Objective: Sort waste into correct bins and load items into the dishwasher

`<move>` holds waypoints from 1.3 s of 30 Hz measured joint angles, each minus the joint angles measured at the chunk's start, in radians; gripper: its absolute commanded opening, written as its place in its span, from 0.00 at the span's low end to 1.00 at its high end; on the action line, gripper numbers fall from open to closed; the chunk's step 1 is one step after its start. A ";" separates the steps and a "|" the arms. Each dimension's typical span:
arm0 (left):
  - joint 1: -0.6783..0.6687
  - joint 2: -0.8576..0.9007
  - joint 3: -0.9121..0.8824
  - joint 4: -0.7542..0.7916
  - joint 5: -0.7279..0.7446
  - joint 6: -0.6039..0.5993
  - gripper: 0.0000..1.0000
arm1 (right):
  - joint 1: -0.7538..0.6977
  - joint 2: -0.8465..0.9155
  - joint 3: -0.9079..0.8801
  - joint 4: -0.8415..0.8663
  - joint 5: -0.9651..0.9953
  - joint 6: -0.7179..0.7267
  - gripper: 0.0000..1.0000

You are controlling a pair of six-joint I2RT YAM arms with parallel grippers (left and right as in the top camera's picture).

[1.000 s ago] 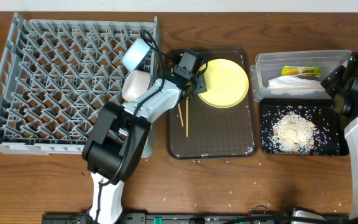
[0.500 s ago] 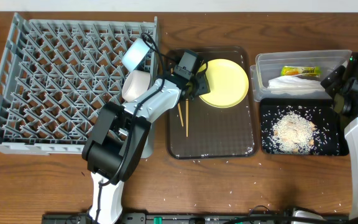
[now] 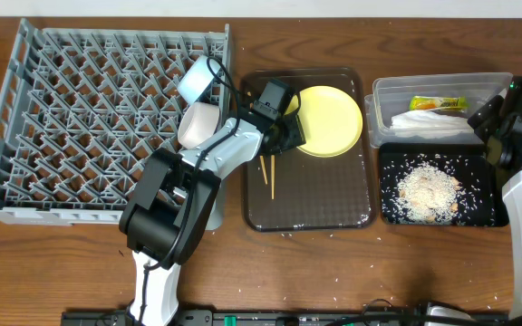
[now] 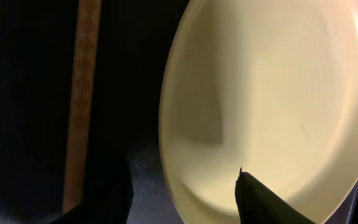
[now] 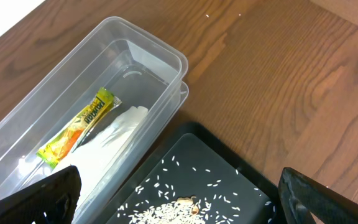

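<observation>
The yellow plate [image 3: 332,120] lies on the brown tray [image 3: 333,204], with the wooden chopsticks [image 3: 266,174] to its left. My left gripper [image 3: 290,136] is open and straddles the plate's left rim [image 4: 185,155]; one finger is over the plate and the other is beside a chopstick [image 4: 79,106]. The light blue bowl [image 3: 199,80] and the white bowl [image 3: 198,124] stand in the grey dish rack [image 3: 80,118]. The wrapper [image 5: 79,124] and napkin [image 5: 114,140] lie in the clear tub [image 5: 148,62]. Rice [image 3: 427,190] lies in a heap on the black tray [image 5: 229,158]. My right gripper [image 5: 185,205] is open and empty above it. No cup shows.
Loose rice grains [image 3: 333,299] lie scattered on the wooden table to the right of the tub and black tray. The clear tub [image 3: 383,100] and black tray [image 3: 483,213] sit one behind the other at the right, close to the brown tray's right edge.
My left gripper has shifted a little right and down, onto the plate's left rim. The right arm has not moved.
</observation>
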 measured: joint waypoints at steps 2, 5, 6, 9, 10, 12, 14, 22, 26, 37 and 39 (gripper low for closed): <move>0.000 0.000 0.000 0.003 0.000 -0.007 0.55 | 0.000 0.000 0.000 0.000 0.000 0.000 0.99; 0.000 0.000 -0.001 0.012 0.002 -0.013 0.55 | 0.000 0.000 0.000 0.000 0.000 0.000 0.99; 0.000 0.000 -0.002 0.014 0.004 -0.014 0.55 | 0.000 0.000 0.000 0.000 0.000 0.000 0.99; 0.000 0.000 -0.003 0.020 0.005 -0.014 0.56 | 0.000 0.000 0.000 0.000 0.000 0.000 0.99; 0.000 0.000 -0.004 0.023 0.007 -0.014 0.55 | 0.000 0.000 0.000 0.000 0.000 0.000 0.99; 0.001 0.003 -0.004 0.032 0.019 -0.015 0.55 | 0.000 0.000 0.000 0.000 0.000 0.000 0.99; 0.005 0.013 -0.004 0.053 0.044 -0.018 0.55 | 0.000 0.000 0.000 0.000 0.000 0.000 0.99; 0.038 0.051 0.008 0.075 0.134 -0.040 0.08 | 0.000 0.000 0.000 0.000 0.000 0.000 0.99; 0.039 0.058 0.006 0.075 0.143 -0.046 0.08 | 0.000 0.000 0.000 0.000 0.000 0.000 0.99; 0.088 0.079 -0.003 0.158 0.245 -0.047 0.08 | 0.000 0.000 0.000 0.000 0.000 0.000 0.99; 0.097 0.083 -0.004 0.163 0.264 -0.047 0.08 | 0.000 0.000 0.000 0.000 0.000 0.000 0.99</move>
